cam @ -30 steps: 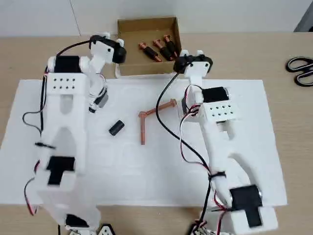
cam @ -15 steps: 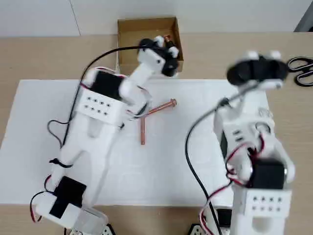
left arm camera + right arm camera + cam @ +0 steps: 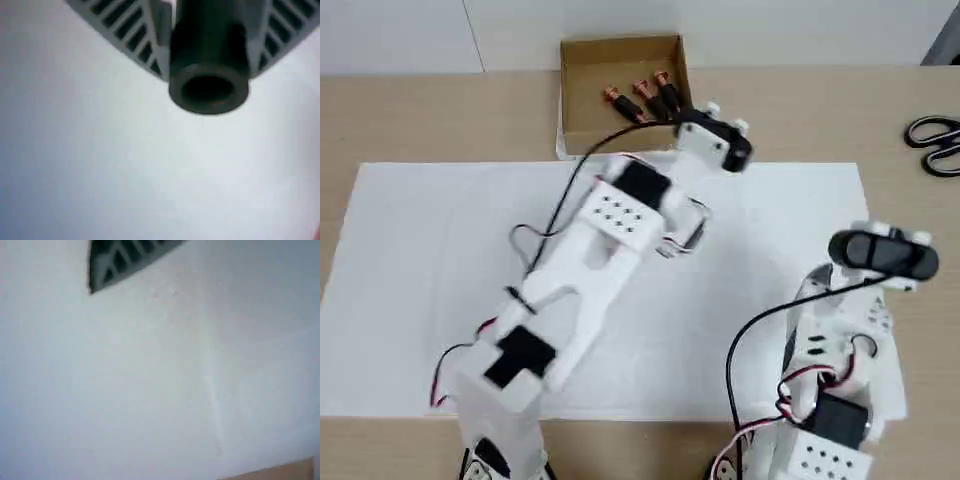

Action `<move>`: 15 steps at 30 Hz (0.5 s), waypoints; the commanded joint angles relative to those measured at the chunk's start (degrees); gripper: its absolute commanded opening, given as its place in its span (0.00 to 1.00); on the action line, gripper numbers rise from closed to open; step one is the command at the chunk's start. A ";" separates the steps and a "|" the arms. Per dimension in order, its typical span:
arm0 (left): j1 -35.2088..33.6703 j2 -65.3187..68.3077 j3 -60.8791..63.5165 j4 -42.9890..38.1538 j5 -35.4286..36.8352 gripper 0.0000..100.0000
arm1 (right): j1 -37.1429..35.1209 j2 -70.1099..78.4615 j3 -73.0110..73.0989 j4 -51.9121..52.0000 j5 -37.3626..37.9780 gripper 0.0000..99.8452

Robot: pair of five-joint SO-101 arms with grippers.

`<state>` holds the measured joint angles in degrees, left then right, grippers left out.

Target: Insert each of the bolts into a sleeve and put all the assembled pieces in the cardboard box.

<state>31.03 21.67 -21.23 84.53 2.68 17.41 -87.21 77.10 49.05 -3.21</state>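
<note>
The left arm stretches slantwise across the white sheet, and its claw sits just by the near right corner of the box. In the left wrist view the claw is closed on a black sleeve, which is gripped between the ribbed grey fingers. The sleeve's long axis runs along the claw, and its open bore faces out of the grip and toward the camera, above the sheet.

Three assembled pieces lie side by side on the floor of the box, at the back of the desk. Each is a copper-coloured bolt in a dark sleeve. Their long axes run slantwise and roughly parallel, with the copper heads toward the back left and the sleeved ends toward the front right. The rightmost piece lies next to the left claw.

The right arm is folded back at the near right of the sheet, with its claw held above the sheet's right edge. I cannot tell how far that claw is open.

Scissors lie on the desk at the far right.
</note>
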 commanded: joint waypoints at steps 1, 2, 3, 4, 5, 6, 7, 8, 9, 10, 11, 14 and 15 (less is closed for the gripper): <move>0.97 3.78 -11.82 -0.97 4.66 0.00 | 2.24 -5.85 3.43 -0.92 0.70 0.14; 0.97 5.54 -14.37 -0.88 6.68 0.00 | 2.95 -7.43 4.75 -0.92 0.70 0.14; 0.97 7.30 -16.75 -0.79 8.53 0.00 | 3.74 -8.92 5.89 -0.92 0.70 0.14; 1.05 9.23 -18.77 -0.79 10.11 0.00 | 4.44 -10.51 6.95 -0.92 0.70 0.14; 1.14 10.99 -20.79 -0.79 11.69 0.00 | 5.05 -11.82 8.00 -0.92 0.70 0.14; 1.14 12.84 -22.64 -0.79 13.19 0.00 | 5.67 -13.14 8.97 -0.84 0.70 0.14; 1.14 14.68 -24.31 -0.79 14.51 0.00 | 6.02 -14.46 9.76 -0.22 0.70 0.14; 1.14 16.44 -25.89 -0.70 15.91 0.00 | 6.11 -15.52 10.37 0.75 0.70 0.14; 1.32 17.93 -27.21 -0.26 17.32 0.00 | 6.11 -16.22 10.81 1.89 0.70 0.14; 1.85 19.34 -28.53 0.79 18.90 0.00 | 6.11 -16.75 11.16 2.86 0.70 0.14; 2.37 20.66 -29.76 1.93 20.66 0.00 | 6.11 -16.75 11.43 3.56 0.70 0.14; 4.04 24.09 -33.89 5.01 24.26 0.00 | 6.20 -16.57 11.60 3.91 0.70 0.14; 4.40 25.23 -35.12 5.54 24.70 0.00 | 6.11 -16.57 11.52 3.82 0.70 0.14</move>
<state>34.29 46.29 -50.68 88.40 25.27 22.95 -102.68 89.05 52.66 -3.21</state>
